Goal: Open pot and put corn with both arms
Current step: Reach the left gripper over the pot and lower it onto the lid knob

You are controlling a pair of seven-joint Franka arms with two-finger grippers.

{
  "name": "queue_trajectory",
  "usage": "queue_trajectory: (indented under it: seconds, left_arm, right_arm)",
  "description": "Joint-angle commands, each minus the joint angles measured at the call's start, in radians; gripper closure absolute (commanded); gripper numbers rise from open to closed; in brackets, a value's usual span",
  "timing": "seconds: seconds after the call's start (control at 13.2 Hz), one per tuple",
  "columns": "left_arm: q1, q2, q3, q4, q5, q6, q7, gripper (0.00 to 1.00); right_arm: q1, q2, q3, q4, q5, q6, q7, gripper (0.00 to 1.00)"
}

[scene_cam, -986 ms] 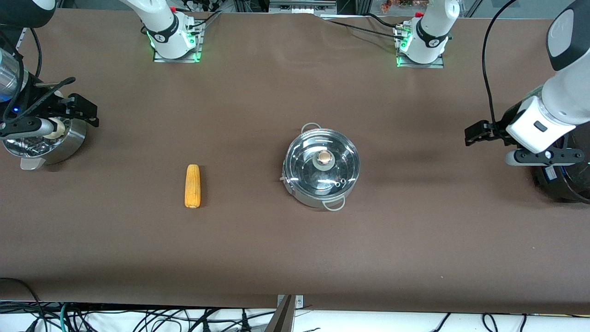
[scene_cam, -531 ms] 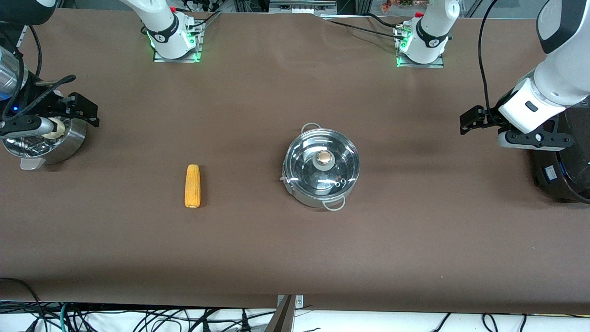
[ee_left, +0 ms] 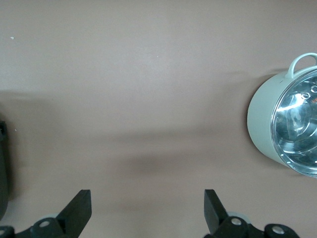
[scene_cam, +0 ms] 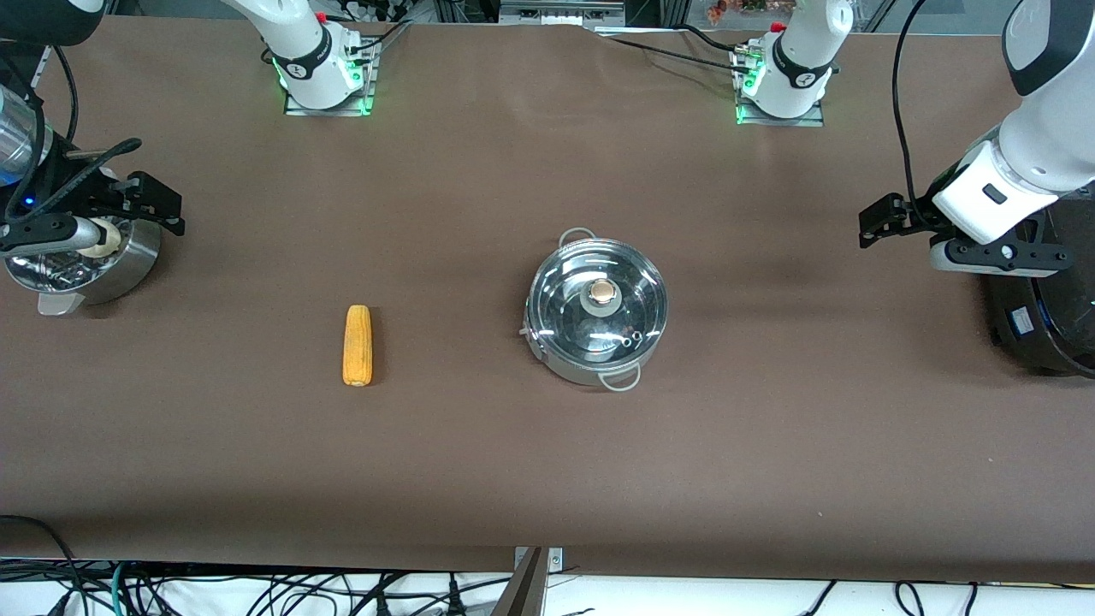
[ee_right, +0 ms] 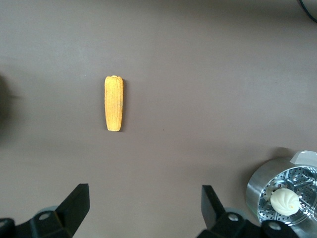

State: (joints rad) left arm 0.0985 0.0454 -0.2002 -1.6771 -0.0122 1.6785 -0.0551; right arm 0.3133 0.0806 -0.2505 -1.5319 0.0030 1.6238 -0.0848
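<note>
The pot (scene_cam: 597,310) sits at the middle of the front view on the brown desk (scene_cam: 547,462), its glass lid (scene_cam: 598,301) on and the brass knob (scene_cam: 602,292) free. The corn (scene_cam: 358,345) lies flat on the desk in the centre-left of that frame, toward the right arm's end and well apart from the pot.

The left tool (scene_cam: 881,229) hovers at the right edge of the front view, beside the black cooker (scene_cam: 1048,316); its fingers (ee_left: 79,210) stand wide apart and hold nothing. The right tool (scene_cam: 150,205) hangs at the left edge over the steamer pot (scene_cam: 81,265) with its white bun (ee_right: 285,199), likewise spread wide and empty.

Neither step has begun, by the look of it: this is the approach. The next move likely calls for the left tool to travel across to the pot, centre over the knob and come down to pinch it, while the right tool lines up across the corn's narrow width.
</note>
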Motion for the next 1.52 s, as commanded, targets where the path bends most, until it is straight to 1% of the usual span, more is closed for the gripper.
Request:
queue_trajectory:
  seconds: [0.0,0.15,0.38,0.61,0.76,0.83,0.91,1.44]
  left_arm:
    - [0.007,-0.015,0.002,-0.003,-0.028,-0.013,0.021,0.00]
    - [0.006,-0.010,0.001,-0.001,-0.031,-0.013,0.015,0.00]
    - [-0.016,0.031,-0.005,0.057,-0.031,-0.013,-0.002,0.00]
    - [-0.029,0.062,-0.005,0.091,-0.031,-0.013,-0.008,0.00]
    - [-0.054,0.073,-0.005,0.092,-0.031,-0.011,-0.020,0.00]
    - [-0.075,0.085,-0.005,0.102,-0.032,-0.011,-0.053,0.00]
    - [-0.100,0.106,-0.005,0.135,-0.029,-0.011,-0.102,0.00]
    - [-0.339,0.315,-0.005,0.312,-0.031,-0.003,-0.539,0.00]
  right_arm:
    - [-0.002,0.007,-0.001,0.024,0.017,-0.010,-0.003,0.00]
    - [-0.002,0.007,-0.001,0.024,0.017,-0.009,-0.003,0.00]
    - [-0.002,0.007,-0.001,0.024,0.017,-0.007,-0.004,0.00]
    - [-0.002,0.007,-0.001,0.022,0.017,-0.007,-0.003,0.00]
    - [-0.002,0.007,-0.001,0.024,0.017,-0.007,-0.003,0.00]
    - [-0.002,0.007,-0.001,0.024,0.017,-0.007,-0.004,0.00]
    - [-0.002,0.007,-0.001,0.024,0.017,-0.007,-0.003,0.00]
    - [-0.002,0.007,-0.001,0.022,0.017,-0.007,-0.003,0.00]
